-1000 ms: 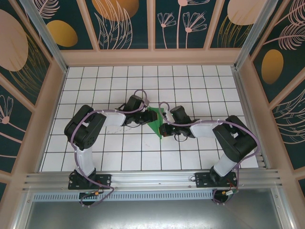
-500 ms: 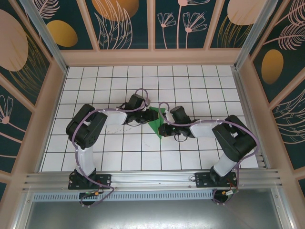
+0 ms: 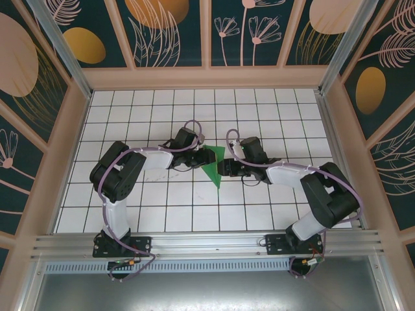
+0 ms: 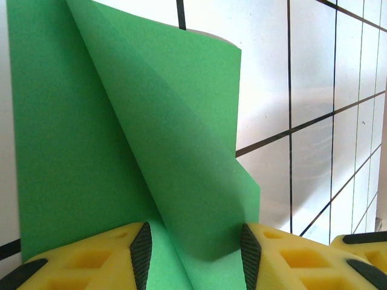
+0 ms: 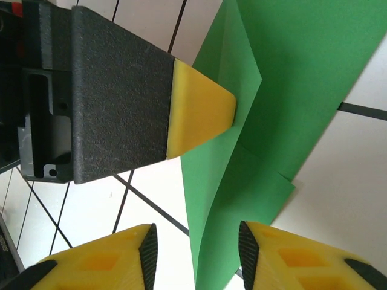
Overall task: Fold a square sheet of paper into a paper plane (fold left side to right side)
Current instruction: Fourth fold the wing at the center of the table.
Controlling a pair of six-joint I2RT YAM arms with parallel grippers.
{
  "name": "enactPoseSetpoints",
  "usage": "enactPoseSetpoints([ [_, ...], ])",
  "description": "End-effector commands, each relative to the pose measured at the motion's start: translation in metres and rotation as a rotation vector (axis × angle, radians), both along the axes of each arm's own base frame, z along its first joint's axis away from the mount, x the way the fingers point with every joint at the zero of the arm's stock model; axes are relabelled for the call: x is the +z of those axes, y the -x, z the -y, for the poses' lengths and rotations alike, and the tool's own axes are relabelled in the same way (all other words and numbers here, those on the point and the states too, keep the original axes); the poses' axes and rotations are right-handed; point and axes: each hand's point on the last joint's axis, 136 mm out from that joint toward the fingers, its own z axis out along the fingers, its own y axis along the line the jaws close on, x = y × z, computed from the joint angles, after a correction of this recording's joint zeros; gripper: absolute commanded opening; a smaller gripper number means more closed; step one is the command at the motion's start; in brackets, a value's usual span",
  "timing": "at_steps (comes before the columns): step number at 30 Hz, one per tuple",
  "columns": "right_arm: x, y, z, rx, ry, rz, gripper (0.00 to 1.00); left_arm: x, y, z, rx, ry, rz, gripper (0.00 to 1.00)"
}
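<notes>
Green paper [image 3: 213, 166] sits in the middle of the desk [image 3: 162, 214], already a pointed wedge, but one flap lifts up. Left gripper [image 4: 195, 244] and right gripper [image 5: 196, 241] are both open, straddling its edges without pinching. Flattening and wing folds look left to do, I'd say.

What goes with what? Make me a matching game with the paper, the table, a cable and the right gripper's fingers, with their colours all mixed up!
Things:
1. paper
2. table
3. cable
4. right gripper fingers

Colours:
A. purple
B. yellow and black
C. green
D. white with dark lines

Pairs: 1-C, 2-D, 3-A, 4-B
</notes>
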Motion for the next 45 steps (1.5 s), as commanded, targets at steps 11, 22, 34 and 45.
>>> enactPoseSetpoints([
  [11,-0.020,-0.002,-0.030,0.041,-0.008,-0.058,0.45,-0.035,0.008,-0.017,0.015,-0.121,-0.047,0.47],
  [22,-0.031,-0.005,-0.032,0.035,0.021,-0.067,0.32,-0.036,0.009,-0.017,0.014,-0.126,-0.048,0.47],
  [34,-0.029,-0.007,-0.032,0.083,0.023,-0.028,0.08,-0.037,0.010,-0.019,0.018,-0.131,-0.049,0.47],
  [45,-0.023,-0.004,-0.025,0.094,0.004,-0.010,0.06,-0.034,0.008,-0.024,0.041,-0.148,-0.032,0.43],
])
